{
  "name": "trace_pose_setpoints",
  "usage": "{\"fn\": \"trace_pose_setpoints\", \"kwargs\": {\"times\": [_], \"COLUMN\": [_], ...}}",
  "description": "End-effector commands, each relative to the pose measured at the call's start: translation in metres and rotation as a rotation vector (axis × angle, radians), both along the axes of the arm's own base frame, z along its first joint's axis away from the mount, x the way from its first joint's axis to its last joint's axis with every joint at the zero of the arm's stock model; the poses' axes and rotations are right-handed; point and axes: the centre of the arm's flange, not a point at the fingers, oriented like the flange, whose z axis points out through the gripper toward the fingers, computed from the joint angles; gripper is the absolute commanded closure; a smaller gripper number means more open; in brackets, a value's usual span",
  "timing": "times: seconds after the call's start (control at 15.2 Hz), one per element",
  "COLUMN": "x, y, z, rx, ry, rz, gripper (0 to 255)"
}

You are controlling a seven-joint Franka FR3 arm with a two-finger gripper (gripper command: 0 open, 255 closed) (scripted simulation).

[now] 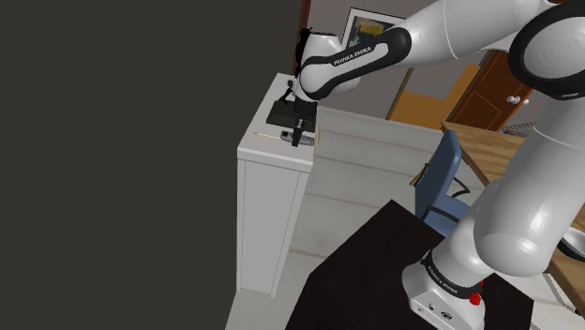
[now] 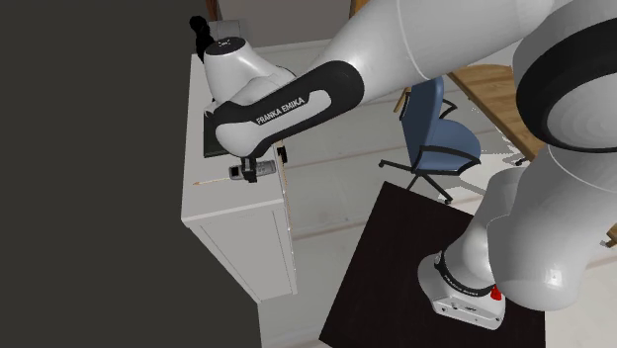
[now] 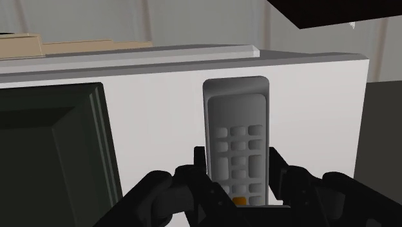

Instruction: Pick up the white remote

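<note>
Home study/ofc: blue ofc chair [image 2: 427, 107], wood desk [image 1: 506, 150], door [image 1: 497, 89].

Grey remote [image 3: 235, 138]: near end hidden behind the gripper [image 3: 237, 164]. The dark flat object [image 3: 51, 148] beside it is cut off by the frame edge. Button markings unreadable.

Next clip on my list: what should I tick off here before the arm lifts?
1. Grey remote between the gripper fingers: ok.
2. Fingers touching both long sides: ok.
3. Grip at the remote's middle: ok.
4. Remote lying flat on the white cabinet top: ok.
5. Dark tray apart from the remote: ok.
</note>
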Motion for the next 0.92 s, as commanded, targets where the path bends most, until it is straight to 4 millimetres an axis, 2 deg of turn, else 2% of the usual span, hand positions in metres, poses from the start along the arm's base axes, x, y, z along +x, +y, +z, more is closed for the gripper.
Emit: {"fn": "trace_pose_setpoints", "kwargs": {"times": [0.0, 0.26, 0.86], "x": [0.0, 0.0, 0.0], "y": [0.0, -0.001, -0.001], "z": [0.0, 0.0, 0.048], "rx": [0.0, 0.0, 0.0], "ry": [0.0, 0.0, 0.0], "rz": [0.0, 0.0, 0.0], "gripper": [255, 255, 255]}}
